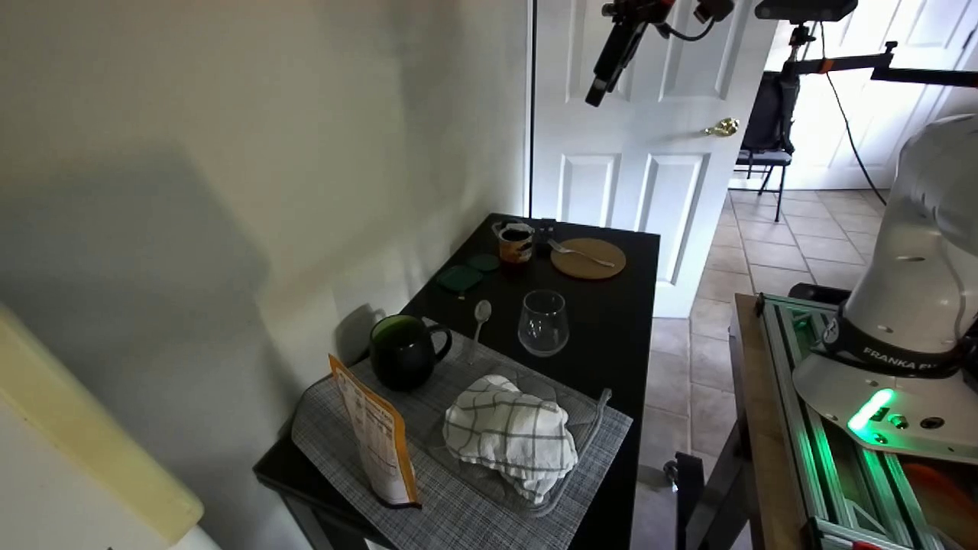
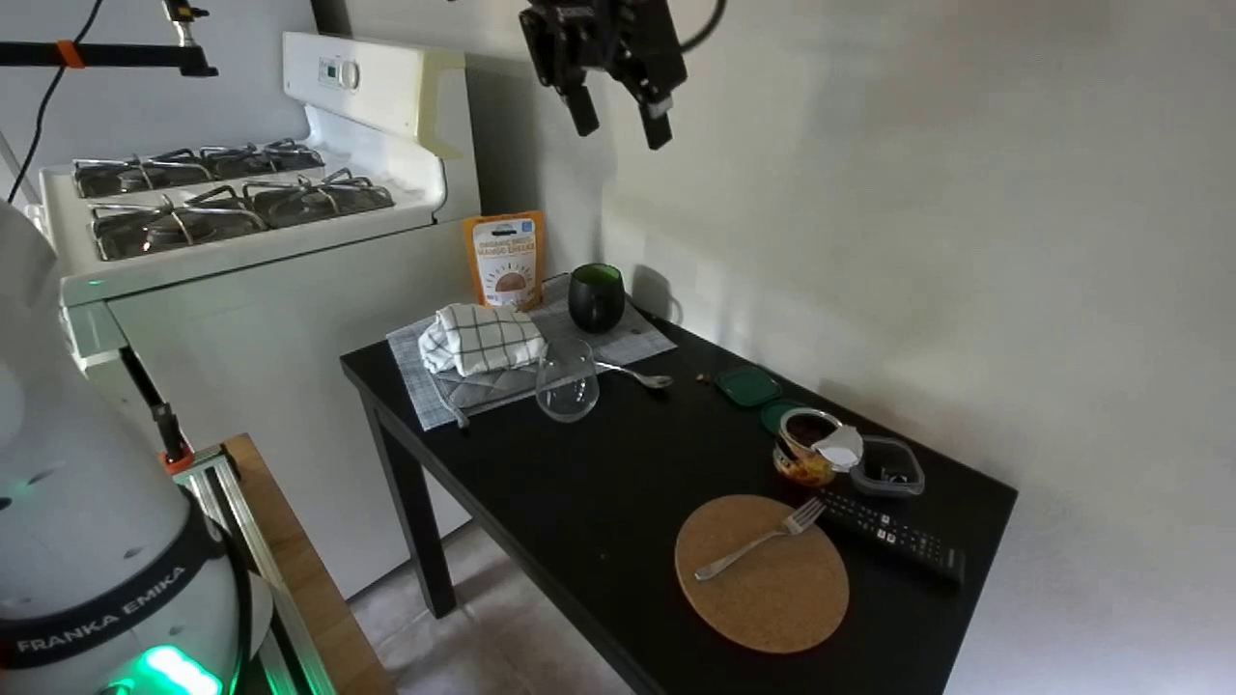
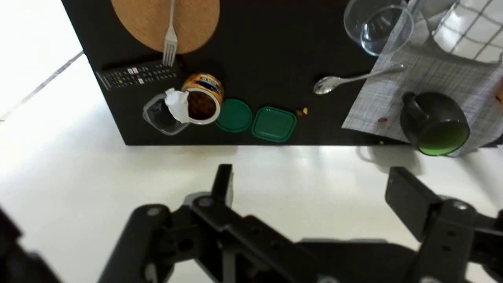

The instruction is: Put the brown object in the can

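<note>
Black pincer (image 2: 623,133) hangs high, well above the surface (image 2: 618,492), jaws spread wide. Brown bits (image 3: 299,113) (one paler) sit on the surface just beside the square green lid (image 3: 274,124), outside the can (image 2: 803,461); round green lid (image 3: 234,116) lies between that lid and the can. Can's upright, pale rim, brown contents, white flap (image 2: 840,449) peeled out toward the clear tub (image 2: 888,480). Orange print on its wall is too blurred to read. Remote (image 2: 893,537) next to it, key legends also illegible. Fork (image 2: 772,537) lies across the round cork board (image 2: 772,618), tines past its edge. Farther along: clear glass (image 1: 544,325), spoon (image 2: 653,381), then the gray mat (image 1: 328,418) with dark mug (image 2: 596,301), checked cloth (image 1: 512,435) and upright pouch (image 2: 507,261). In an exterior view the pouch, orange and white, reads "ORGANIC DRIED MANGO CHEEKS"; back-panel print, too small to make out. Arm band (image 2: 97,608) says "FRANKA EMIKA".
</note>
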Controlling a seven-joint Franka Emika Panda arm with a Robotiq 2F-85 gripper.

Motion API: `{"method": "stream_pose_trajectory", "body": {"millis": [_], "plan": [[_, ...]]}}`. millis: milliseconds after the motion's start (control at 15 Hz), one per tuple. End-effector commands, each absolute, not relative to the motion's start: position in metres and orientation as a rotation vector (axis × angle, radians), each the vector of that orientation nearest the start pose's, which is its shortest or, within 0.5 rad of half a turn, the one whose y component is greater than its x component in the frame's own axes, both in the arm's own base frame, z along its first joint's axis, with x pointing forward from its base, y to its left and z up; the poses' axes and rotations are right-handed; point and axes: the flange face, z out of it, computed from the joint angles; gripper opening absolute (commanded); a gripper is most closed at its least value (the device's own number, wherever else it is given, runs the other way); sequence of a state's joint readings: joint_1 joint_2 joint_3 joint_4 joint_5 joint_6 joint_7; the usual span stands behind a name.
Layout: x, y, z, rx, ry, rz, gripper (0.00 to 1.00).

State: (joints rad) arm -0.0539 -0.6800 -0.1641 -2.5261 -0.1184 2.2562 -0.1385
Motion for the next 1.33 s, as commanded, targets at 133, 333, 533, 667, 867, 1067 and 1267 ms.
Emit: {"method": "stream_pose_trajectory", "body": {"millis": [133,333,533,667,867,1067,1267], "plan": [[0.463,-0.129,0.483,-2.935,0.0,-0.575,1.0],[0.507,-0.13,0.438,-2.967,0.105,-0.421,1.0],[0.497,-0.128,0.438,-2.981,0.068,-0.423,1.0],[0.508,-0.129,0.432,-2.99,0.074,-0.405,1.0],[0.51,-0.13,0.435,-2.989,0.077,-0.418,1.0],[0.533,-0.128,0.389,-2.932,0.153,-0.361,1.0],[0.557,-0.111,0.333,-2.891,0.23,-0.271,1.0]]}}
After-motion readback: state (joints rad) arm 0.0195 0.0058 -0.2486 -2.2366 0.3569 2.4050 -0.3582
